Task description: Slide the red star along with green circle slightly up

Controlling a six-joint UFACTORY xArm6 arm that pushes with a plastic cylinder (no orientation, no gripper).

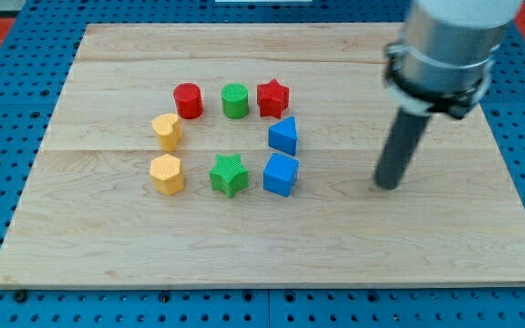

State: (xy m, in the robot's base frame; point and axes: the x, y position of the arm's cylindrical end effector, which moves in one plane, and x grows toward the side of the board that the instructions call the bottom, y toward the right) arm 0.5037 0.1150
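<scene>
hovering well right of the cluster, my tip (387,186) has no jaws to report, and the red star (272,97) just right of the green circle (235,100) on the worktop (445,237) looks light, rigid, slippery, so i'd push their near edges.
</scene>
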